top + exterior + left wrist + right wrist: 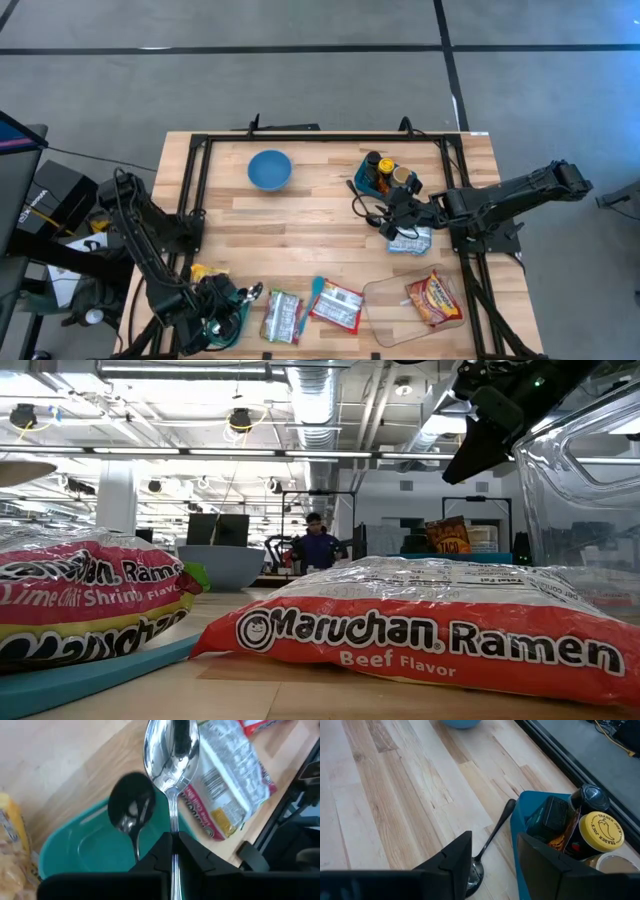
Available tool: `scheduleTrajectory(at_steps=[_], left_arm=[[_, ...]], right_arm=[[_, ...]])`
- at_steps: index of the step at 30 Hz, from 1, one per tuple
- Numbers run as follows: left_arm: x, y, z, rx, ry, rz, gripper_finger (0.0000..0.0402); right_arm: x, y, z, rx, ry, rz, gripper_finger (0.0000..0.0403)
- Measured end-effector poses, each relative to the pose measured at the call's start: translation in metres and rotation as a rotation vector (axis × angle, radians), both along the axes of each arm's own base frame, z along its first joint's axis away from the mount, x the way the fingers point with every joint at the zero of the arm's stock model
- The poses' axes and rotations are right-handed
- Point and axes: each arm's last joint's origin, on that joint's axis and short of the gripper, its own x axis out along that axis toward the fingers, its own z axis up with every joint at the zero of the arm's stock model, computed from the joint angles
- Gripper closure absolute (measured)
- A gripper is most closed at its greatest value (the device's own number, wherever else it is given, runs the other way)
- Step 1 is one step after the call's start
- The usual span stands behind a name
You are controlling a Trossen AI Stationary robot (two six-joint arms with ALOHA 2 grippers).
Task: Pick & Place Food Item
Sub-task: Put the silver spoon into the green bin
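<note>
Hovering at the far right of the counter (320, 215), the right tool (492, 864) hangs with its fingers apart and nothing between them. It is just beside a blue bin (522, 827) of bottles, among them a yellow-capped jar (602, 832). A black spoon (490, 840) lies on the wood directly beneath.

At the near left corner, the left tool (172, 840) is clamped on the handle of a silver spoon (172, 750), holding it above a teal tub (75, 845) that already contains a second dark spoon (131, 806).

The food we take to be the target is elsewhere. Two ramen packets (283, 316) lie side by side along the near edge, a red-and-yellow snack bag sits in a clear tray (385, 300), and a pale packet (412, 241) rests just beside the right tool.

We judge that the right arm is best placed for the pick. Its fingers are over cutlery rather than food, so we would have it shift onto the pale packet and come down square. It should grip across the narrow width, since a crinkly wrapper will slip from a shallow pinch. We would also keep it clear of the bin wall and the spoon handle on the way down.
</note>
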Motion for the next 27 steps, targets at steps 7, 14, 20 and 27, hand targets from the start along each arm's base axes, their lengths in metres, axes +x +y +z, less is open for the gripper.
scheduleTrajectory(at_steps=[7,14,20,27], left_arm=[[-0.008,-0.007,-0.007,0.005,-0.008,0.012,0.0394],[-0.011,-0.008,-0.007,0.0,-0.021,0.021,0.0395],[-0.011,-0.008,-0.007,0.002,-0.018,0.033,0.0397],[-0.019,-0.011,-0.007,-0.009,-0.019,0.019,0.0397]], right_arm=[[0.0,0.0,0.0,0.0,0.0,0.0,0.0253],[0.0,0.0,0.0,0.0,0.0,0.0,0.0253],[0.0,0.0,0.0,0.0,0.0,0.0,0.0253],[0.0,0.0,0.0,0.0,0.0,0.0,0.0253]])
